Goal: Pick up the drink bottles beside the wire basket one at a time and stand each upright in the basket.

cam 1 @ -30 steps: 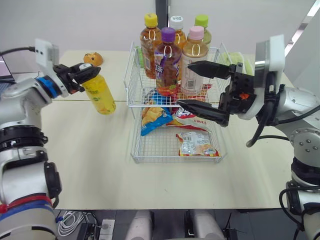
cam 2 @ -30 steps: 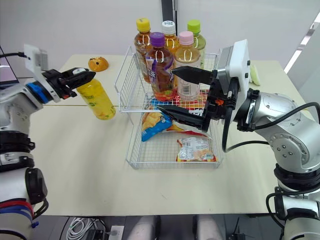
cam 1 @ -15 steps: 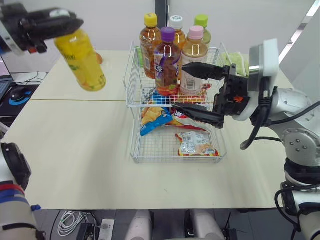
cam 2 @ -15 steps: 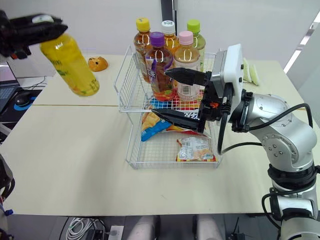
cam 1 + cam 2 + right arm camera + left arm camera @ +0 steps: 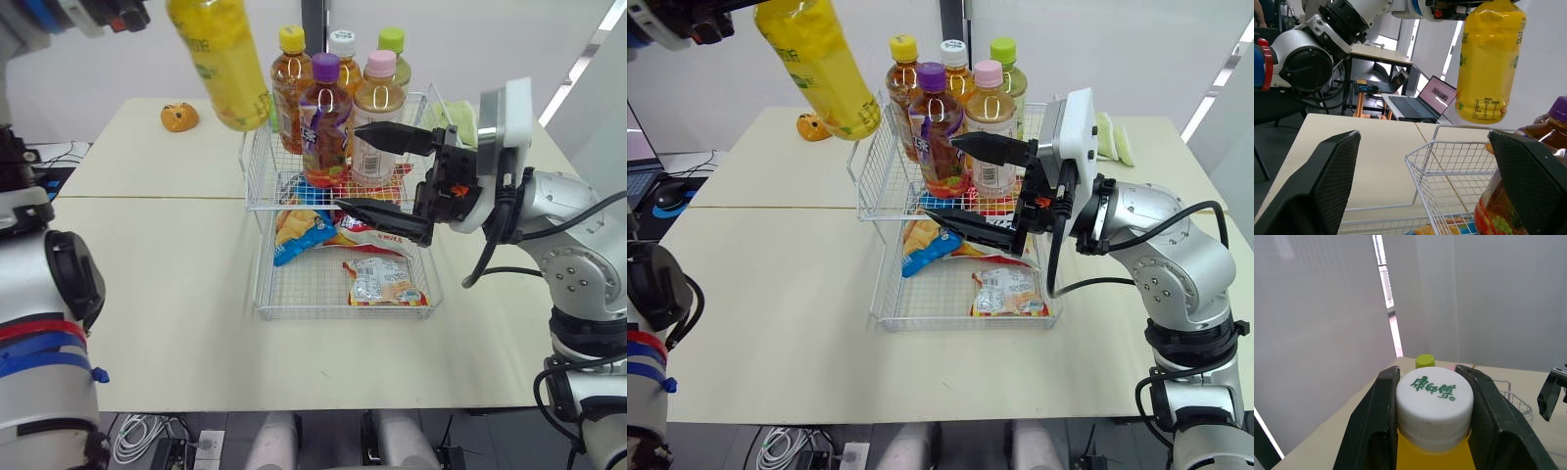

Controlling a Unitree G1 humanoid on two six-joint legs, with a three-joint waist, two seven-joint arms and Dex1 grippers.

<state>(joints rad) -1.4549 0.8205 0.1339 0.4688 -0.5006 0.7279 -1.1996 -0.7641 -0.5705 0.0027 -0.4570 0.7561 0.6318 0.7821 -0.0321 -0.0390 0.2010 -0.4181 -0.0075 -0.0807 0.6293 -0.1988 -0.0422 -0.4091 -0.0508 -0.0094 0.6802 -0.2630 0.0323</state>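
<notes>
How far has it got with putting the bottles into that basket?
Done: five drink bottles stand upright in the upper tier of the white wire basket. In hand: the left gripper is shut on the white cap of a yellow drink bottle, held high beside the basket. Left: standing it inside. The right gripper hangs open.

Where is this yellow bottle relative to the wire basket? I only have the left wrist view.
Observer: The yellow bottle hangs tilted, high above the table, by the wire basket's left edge.
Operator: Room in the top tier?
Observer: Five bottles stand there toward the back and middle; its front left corner looks free.
Operator: Right gripper?
Observer: The right gripper is open and empty, fingers reaching across the basket's front.
</notes>
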